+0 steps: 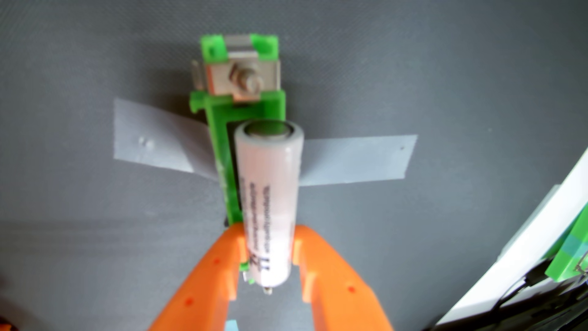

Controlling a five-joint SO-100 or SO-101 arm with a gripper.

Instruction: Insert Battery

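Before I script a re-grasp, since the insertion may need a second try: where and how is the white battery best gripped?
Grip the battery across its round sides on the lower end nearest the camera, where the orange gripper already straddles it. Come from the bottom of the wrist view, along its length. The far end lies over the green holder, whose wall runs close along its left side, so there is less room there.

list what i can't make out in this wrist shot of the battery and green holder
- Print on the battery: blurred, unreadable in the wrist view.
- Near end of the green holder: hidden behind the battery and the orange tool.
- Whether the battery is seated in the holder: cannot tell, the battery covers the slot.
- Green and white item at right: cut off by the edge.
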